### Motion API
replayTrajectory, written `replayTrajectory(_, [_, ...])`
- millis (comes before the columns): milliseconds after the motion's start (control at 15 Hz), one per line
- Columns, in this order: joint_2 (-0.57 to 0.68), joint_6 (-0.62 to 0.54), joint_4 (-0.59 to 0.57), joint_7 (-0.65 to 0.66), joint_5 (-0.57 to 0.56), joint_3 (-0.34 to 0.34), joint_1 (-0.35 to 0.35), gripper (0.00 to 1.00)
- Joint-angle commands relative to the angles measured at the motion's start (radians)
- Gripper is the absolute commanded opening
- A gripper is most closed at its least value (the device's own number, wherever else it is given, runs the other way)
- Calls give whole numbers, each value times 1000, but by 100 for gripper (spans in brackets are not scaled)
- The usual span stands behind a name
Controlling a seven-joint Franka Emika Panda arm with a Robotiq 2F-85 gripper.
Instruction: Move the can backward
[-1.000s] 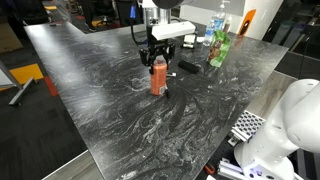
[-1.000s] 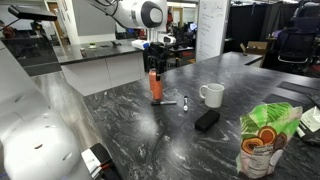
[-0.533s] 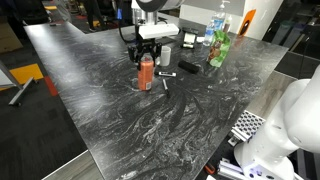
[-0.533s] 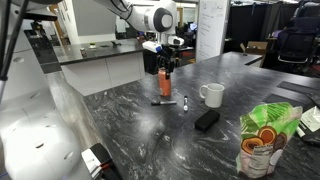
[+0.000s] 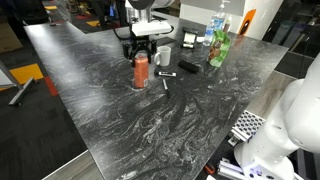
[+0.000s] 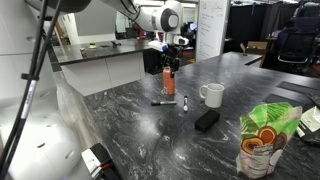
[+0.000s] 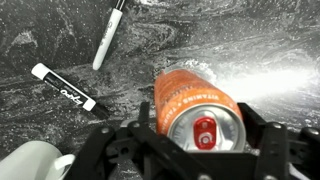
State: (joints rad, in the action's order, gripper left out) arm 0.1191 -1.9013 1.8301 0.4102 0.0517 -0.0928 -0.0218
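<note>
The slim orange-red can [image 5: 141,71] stands upright on the dark marble table, also seen in the exterior view [image 6: 169,81]. My gripper [image 5: 141,50] is open around the can's top from above. In the wrist view the can [image 7: 190,105] fills the space between the two fingers [image 7: 200,133], its silver top with a red tab facing the camera. The white mug [image 6: 211,95] stands apart from it.
Two markers [image 7: 63,87] [image 7: 108,35] lie on the table next to the can. A black block [image 6: 206,119], a clear bottle [image 5: 219,47], a white cup [image 5: 164,57] and a snack bag [image 6: 262,140] also stand on the table [image 5: 170,120].
My gripper has carried the can a short way over the table, left in one exterior view and right in the other.
</note>
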Motion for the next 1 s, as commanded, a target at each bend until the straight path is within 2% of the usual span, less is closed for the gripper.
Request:
replayTrajectory(0, [45, 78, -75, 11, -38, 19, -32, 100])
replayTrajectory(467, [-10, 153, -85, -13, -26, 10, -58, 100])
replayTrajectory(933, [-123, 139, -49, 38, -45, -7, -94, 100])
